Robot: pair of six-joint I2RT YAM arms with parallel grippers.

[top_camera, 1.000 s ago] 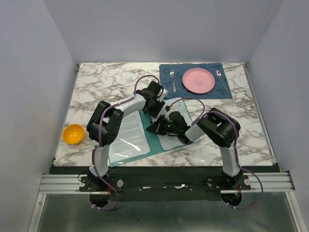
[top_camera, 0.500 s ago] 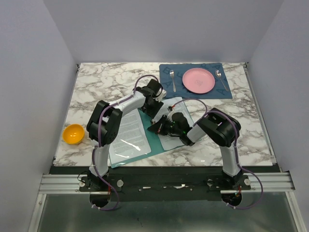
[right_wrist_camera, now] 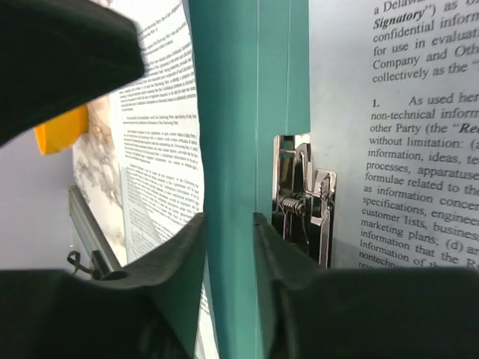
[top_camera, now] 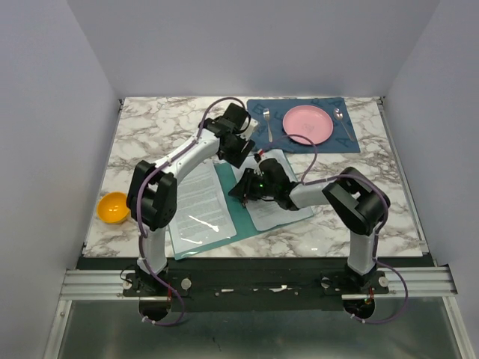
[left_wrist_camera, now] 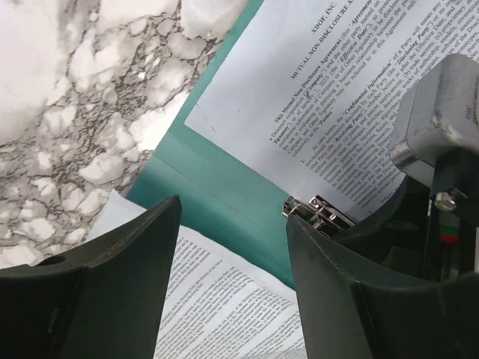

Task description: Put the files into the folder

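**Worktop** (top_camera: 150,127): marble pattern, white with grey veins.

**Folder** (top_camera: 233,209): teal-green. It lies open and flat at the near middle of the worktop, between the two arms. A metal clip (left_wrist_camera: 318,213) sits just beside the spine on the right-hand leaf.

**Files**
- One printed sheet (top_camera: 196,198) lies on the folder's left leaf, and a glare streak crosses it.
- A second sheet (top_camera: 271,217) lies on the right leaf with its inner edge at the clip. The left wrist view shows a heading and dense paragraphs on it.

**Left gripper** (top_camera: 239,152): reaches over the far end of the folder.
- The jaws are wide apart and hold nothing.
- The left wrist view shows the spine in the gap between them and the clip at the tip of the right-hand jaw.

**Right gripper** (top_camera: 245,188): low over the middle of the folder, close to the left one.
- The jaws stand a little apart.
- The right wrist view shows the teal spine in the narrow gap, with the clip just right of it.
- Whether the jaws touch the spine cannot be told.

**Bowl** (top_camera: 114,207): orange, at the left edge of the worktop, well apart from the folder.

**Placemat** (top_camera: 352,140): dark blue, at the far right. It carries a pink plate (top_camera: 307,124) with a fork (top_camera: 268,124) to its left and a spoon (top_camera: 340,116) to its right.
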